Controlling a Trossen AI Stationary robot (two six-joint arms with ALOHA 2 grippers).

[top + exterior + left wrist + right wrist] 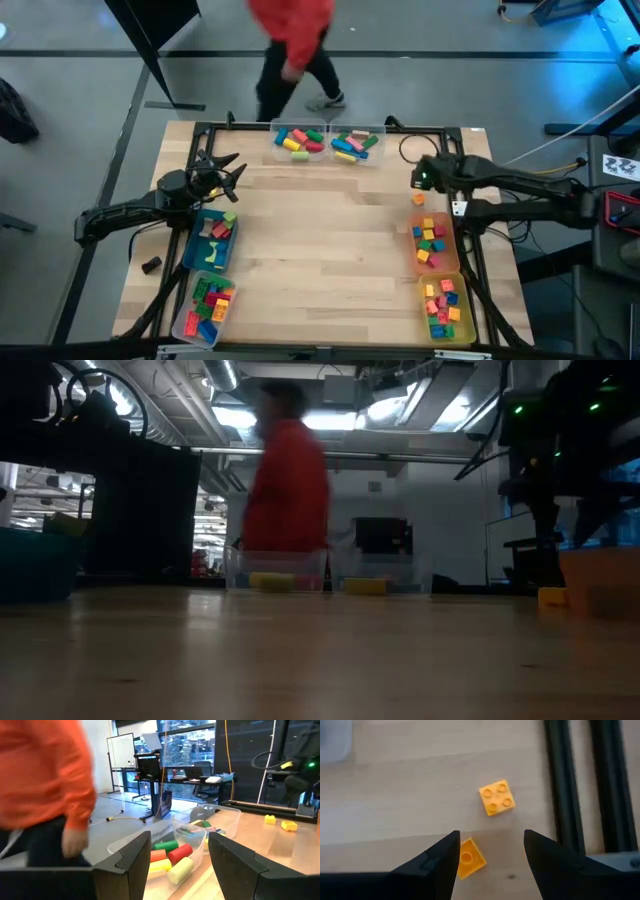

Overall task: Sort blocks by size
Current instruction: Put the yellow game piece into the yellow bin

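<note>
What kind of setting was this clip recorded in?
Likely a robotics lab or workshop: a wooden table framed by arm mounts, a whiteboard and computer desks beyond it, exposed ceiling ducts, and a person in red walking past.

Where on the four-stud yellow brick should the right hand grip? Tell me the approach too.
Grip the four-stud yellow brick across two opposite flat side walls, coming straight down from above. It lies flat, studs up, apart from the other yellow block, so its sides look free. The right hand hangs open nearby.
</note>
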